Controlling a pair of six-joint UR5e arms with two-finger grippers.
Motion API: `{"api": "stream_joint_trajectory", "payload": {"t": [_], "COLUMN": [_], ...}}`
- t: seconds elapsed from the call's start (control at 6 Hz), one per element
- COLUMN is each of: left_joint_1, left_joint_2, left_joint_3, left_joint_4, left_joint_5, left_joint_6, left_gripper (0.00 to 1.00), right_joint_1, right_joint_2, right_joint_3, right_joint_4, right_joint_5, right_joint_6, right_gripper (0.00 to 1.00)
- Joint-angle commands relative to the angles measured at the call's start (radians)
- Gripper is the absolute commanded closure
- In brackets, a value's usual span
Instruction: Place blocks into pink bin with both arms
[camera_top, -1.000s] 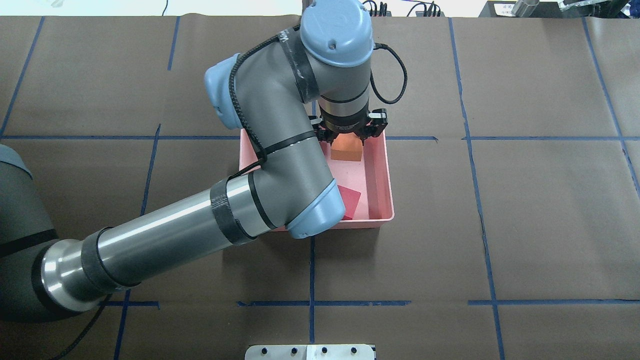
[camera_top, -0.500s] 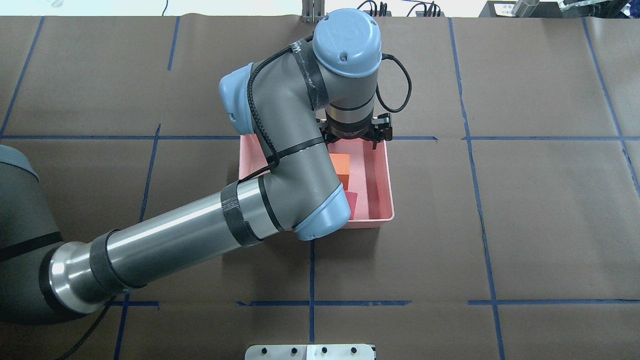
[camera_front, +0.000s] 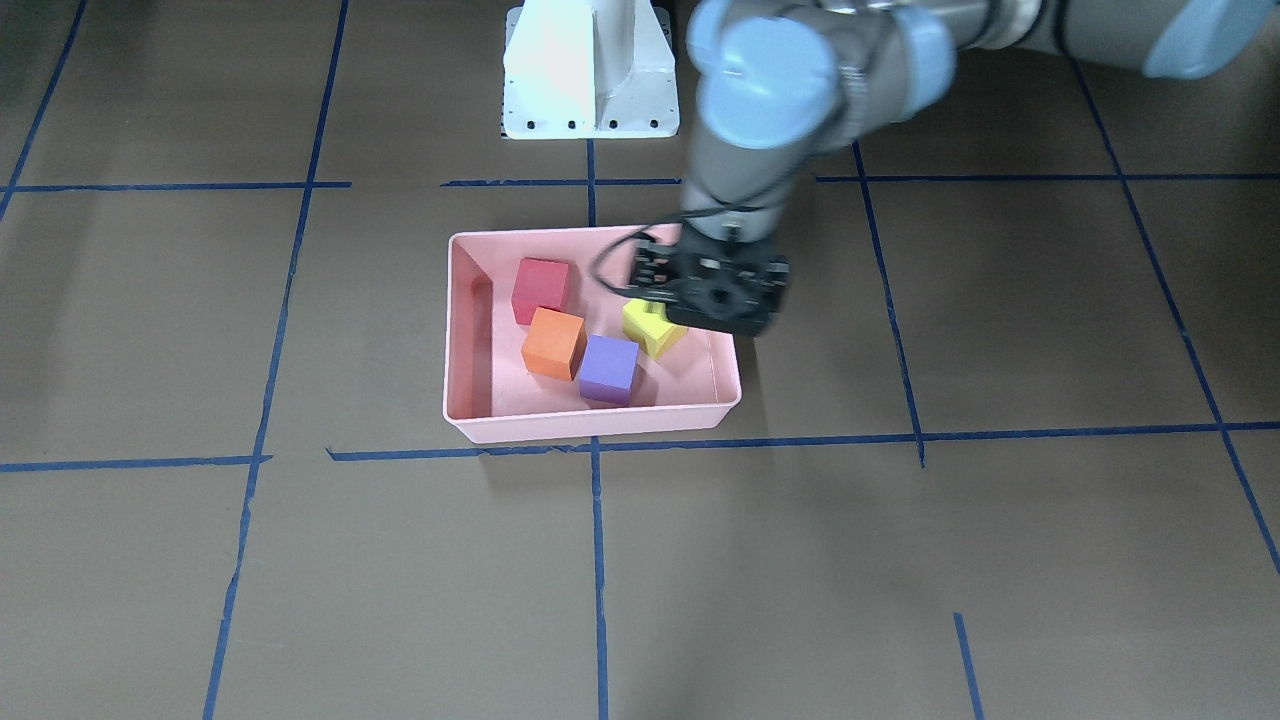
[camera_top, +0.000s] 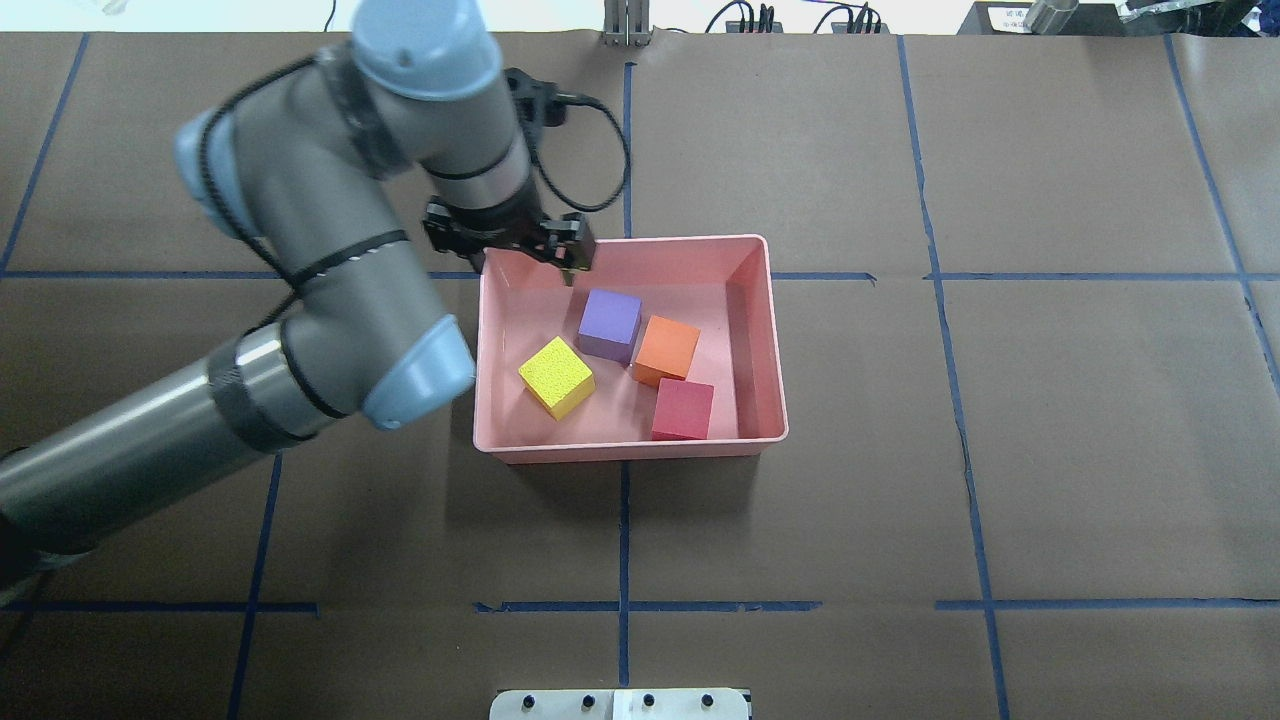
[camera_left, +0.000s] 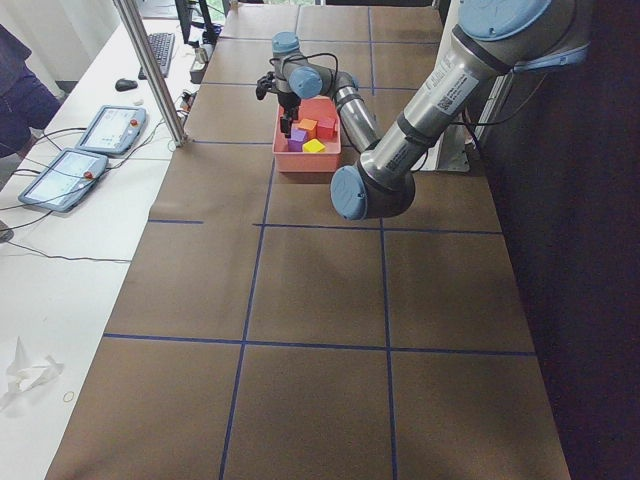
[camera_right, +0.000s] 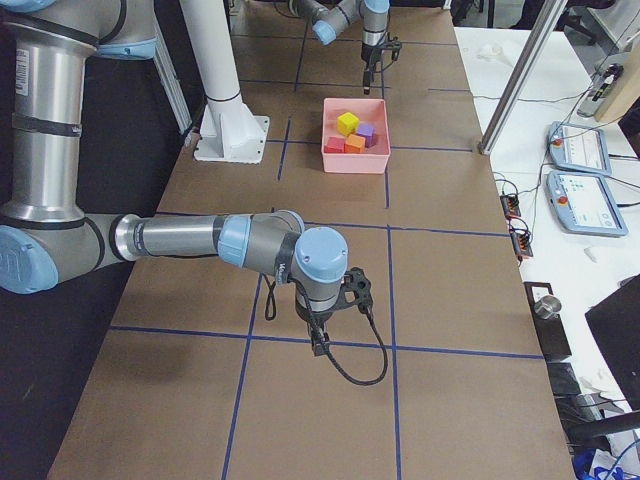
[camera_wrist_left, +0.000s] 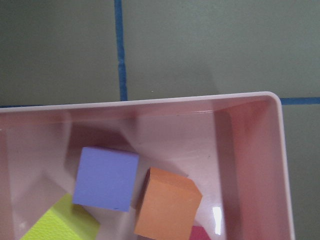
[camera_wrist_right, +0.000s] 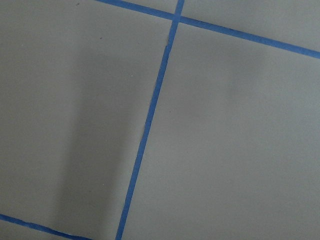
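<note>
The pink bin (camera_top: 780, 340) sits mid-table and holds all the blocks: purple (camera_top: 610, 322), orange (camera_top: 667, 348), yellow-green (camera_top: 556, 376) and red (camera_top: 683, 409). My left gripper (camera_top: 522, 262) hangs open and empty above the bin's far left corner, above the blocks and clear of them. The left wrist view looks down on the bin's far rim (camera_wrist_left: 200, 98), the purple block (camera_wrist_left: 106, 178) and the orange block (camera_wrist_left: 167, 210). My right gripper (camera_right: 318, 345) shows only in the exterior right view, high over bare table far from the bin. It is open.
A white pedestal (camera_front: 590, 70) stands behind the bin on the robot's side. A metal plate (camera_top: 620, 703) lies at the table's near edge. Blue tape lines grid the brown table. A metal post (camera_left: 150, 70) and tablets (camera_left: 110, 130) stand at the operators' side.
My left gripper let go of the orange block into the bin, then swung left to the bin's far left corner. The arm no longer covers the blocks.
</note>
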Motion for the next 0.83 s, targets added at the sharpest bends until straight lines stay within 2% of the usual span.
{"api": "stream_joint_trajectory", "payload": {"t": [0.0, 0.17, 0.33, 0.5, 0.67], "left_joint_1": [-0.27, -0.406, -0.522, -0.613, -0.64], "left_joint_2": [0.217, 0.303, 0.403, 0.542, 0.601], "left_joint_3": [-0.024, -0.014, -0.01, -0.01, -0.007], "left_joint_4": [0.003, 0.009, 0.02, 0.009, -0.009], "left_joint_5": [-0.084, -0.132, -0.175, -0.251, -0.247], "left_joint_6": [0.488, 0.684, 0.828, 0.857, 0.861], "left_gripper": [0.0, 0.0, 0.0, 0.0, 0.0], "right_joint_1": [0.008, -0.025, -0.071, -0.091, -0.098], "right_joint_2": [0.002, 0.002, 0.002, 0.004, 0.002], "right_joint_3": [-0.003, -0.001, -0.001, -0.001, -0.001], "right_joint_4": [0.093, 0.163, 0.183, 0.183, 0.185], "right_joint_5": [-0.006, -0.004, -0.006, -0.006, -0.003], "right_joint_6": [0.172, 0.27, 0.304, 0.306, 0.306], "right_gripper": [0.01, 0.01, 0.01, 0.0, 0.0]}}
